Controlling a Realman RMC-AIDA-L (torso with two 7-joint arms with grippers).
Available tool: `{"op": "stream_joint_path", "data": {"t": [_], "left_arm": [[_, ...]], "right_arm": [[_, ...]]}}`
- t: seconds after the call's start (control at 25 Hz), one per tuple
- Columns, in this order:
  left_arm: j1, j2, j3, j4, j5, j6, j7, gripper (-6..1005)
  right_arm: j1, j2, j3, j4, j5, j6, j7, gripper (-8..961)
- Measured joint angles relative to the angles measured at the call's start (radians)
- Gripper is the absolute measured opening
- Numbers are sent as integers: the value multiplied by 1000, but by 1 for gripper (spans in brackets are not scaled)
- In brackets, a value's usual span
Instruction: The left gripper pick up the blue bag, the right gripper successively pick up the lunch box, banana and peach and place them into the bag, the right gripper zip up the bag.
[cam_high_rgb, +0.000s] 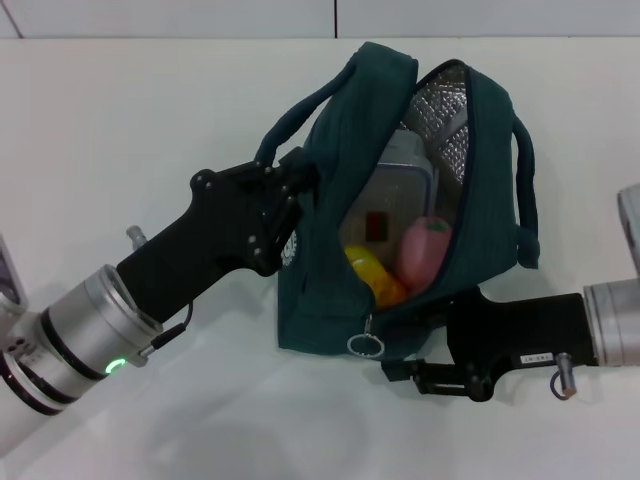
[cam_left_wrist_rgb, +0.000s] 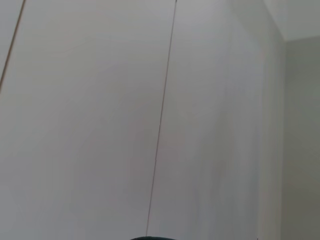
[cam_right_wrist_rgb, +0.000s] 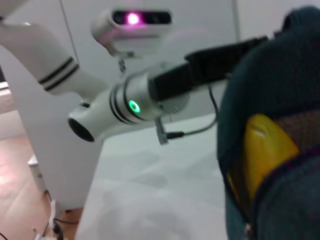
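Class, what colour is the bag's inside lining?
Shiny silver, with a quilted pattern, inside the bag; clearest in the head view.

The lunch box (cam_high_rgb: 400, 190), banana (cam_high_rgb: 372, 275) and peach (cam_high_rgb: 424, 250) lie inside the bag (cam_high_rgb: 320, 300) on the table (cam_high_rgb: 120, 130).

Mouth of dark teal fabric bag (cam_high_rgb: 320, 300) unzipped, gaping upward; grey lunch box (cam_high_rgb: 398, 195), yellow banana (cam_high_rgb: 372, 275), pink peach (cam_high_rgb: 424, 250) crowd opening. Left gripper (cam_high_rgb: 298, 195) blocks bag's left flank; right gripper (cam_high_rgb: 425, 372) blocks lower right edge.
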Motion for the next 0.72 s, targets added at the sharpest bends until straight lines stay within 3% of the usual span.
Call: {"op": "stream_joint_path", "data": {"t": [0.08, 0.2, 0.4, 0.72], "left_arm": [[-3, -1, 1, 1, 2, -1, 2, 124], [-7, -3, 3, 1, 3, -1, 2, 125], [-8, -4, 1, 3, 4, -1, 2, 127], [-8, -4, 5, 10, 5, -1, 2, 129]], "right_arm": [[2, 5, -4, 0, -13, 20, 10, 159], [7, 11, -14, -1, -15, 34, 14, 362], [20, 14, -51, -1, -14, 27, 16, 520], [24, 14, -66, -5, -2, 8, 19, 511]]}}
